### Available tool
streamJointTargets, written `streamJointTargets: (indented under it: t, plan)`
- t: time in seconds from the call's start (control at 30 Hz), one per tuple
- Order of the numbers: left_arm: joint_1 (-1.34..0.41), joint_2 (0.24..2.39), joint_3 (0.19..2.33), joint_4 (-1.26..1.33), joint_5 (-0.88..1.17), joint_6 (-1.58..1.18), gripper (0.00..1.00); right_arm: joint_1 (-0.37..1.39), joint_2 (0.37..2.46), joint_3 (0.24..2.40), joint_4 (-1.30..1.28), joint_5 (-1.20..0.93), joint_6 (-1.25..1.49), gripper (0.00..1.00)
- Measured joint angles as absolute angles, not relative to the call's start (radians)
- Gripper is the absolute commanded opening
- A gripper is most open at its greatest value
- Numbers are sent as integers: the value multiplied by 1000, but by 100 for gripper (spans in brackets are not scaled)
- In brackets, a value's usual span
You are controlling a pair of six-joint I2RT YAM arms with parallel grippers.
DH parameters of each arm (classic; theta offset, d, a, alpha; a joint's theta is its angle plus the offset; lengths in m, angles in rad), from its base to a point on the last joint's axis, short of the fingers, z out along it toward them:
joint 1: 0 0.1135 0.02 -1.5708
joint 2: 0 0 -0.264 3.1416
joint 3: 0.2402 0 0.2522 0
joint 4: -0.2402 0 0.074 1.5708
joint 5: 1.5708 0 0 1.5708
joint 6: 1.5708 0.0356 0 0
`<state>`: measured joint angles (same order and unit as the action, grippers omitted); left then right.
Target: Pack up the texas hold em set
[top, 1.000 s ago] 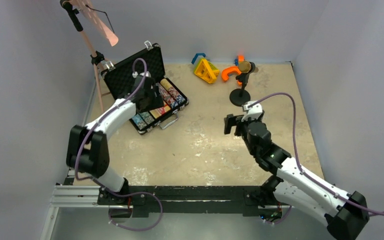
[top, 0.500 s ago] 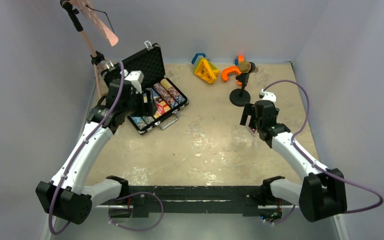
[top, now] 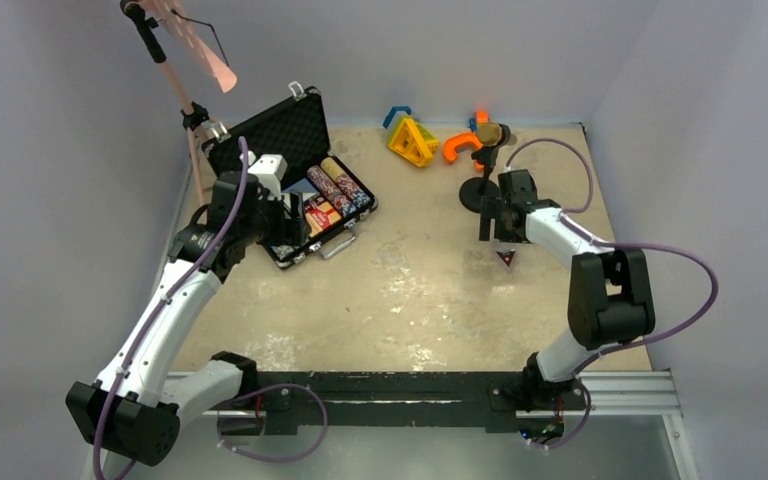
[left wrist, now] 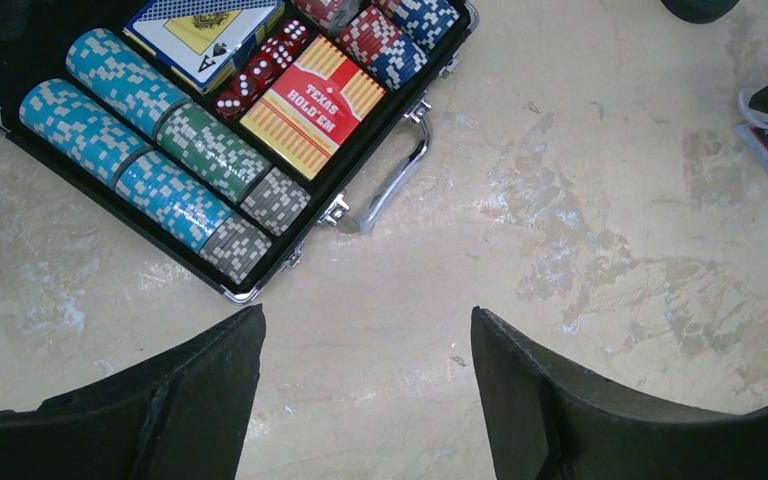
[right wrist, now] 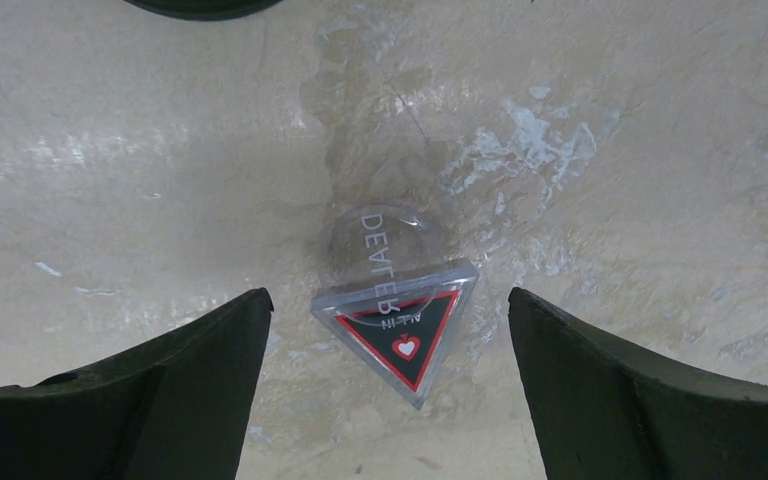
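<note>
Seen from above, the left wrist covers the near-left corner of the open briefcase (top: 280,135) at 10 o'clock on the bench (top: 400,300). The left wrist view cuts off its lid and far row. Inside lie chip rolls (left wrist: 210,150) and a Texas Hold'em deck (left wrist: 310,105). At 3 o'clock a clear dealer disc (right wrist: 375,240), faint against the bench, overlaps a triangular token (right wrist: 400,340); which one lies on top is unclear. The left fingers (left wrist: 190,400) gape wide over bare bench by the case's handle, holding nothing. The right fingers (right wrist: 160,400) stand wide either side of the token, not touching it. A microphone stand (top: 480,195) rises just beyond at 1 o'clock, with plastic toys (top: 412,140) at 12.
</note>
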<state>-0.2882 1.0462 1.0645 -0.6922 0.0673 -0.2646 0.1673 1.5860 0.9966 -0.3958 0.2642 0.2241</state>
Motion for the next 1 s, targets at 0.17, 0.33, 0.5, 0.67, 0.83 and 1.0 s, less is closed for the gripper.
streamJointTargets:
  t: [0.17,0.33,0.5,0.67,0.83,1.0]
  plan:
    - [-288,1036,1064,-692,74,-265,79,152,1658,1022,-439,241,199,86]
    - [-288,1036,1064,-692,75,-265,79,146,1697,1034,-453,233,183,79]
    - [-288,1036,1063,-692,75,-265,79,132,1725,1044,-455,213,170,69]
    - [-288,1036,1060,-694,75,-265,79,130,1744,1065,-447,205,160,63]
    - [-288,1036,1055,-697,75,-265,79,130,1758,1070,-444,185,156,55]
    - [-288,1036,1055,-698,75,-265,79,126,1761,1077,-445,176,155,35]
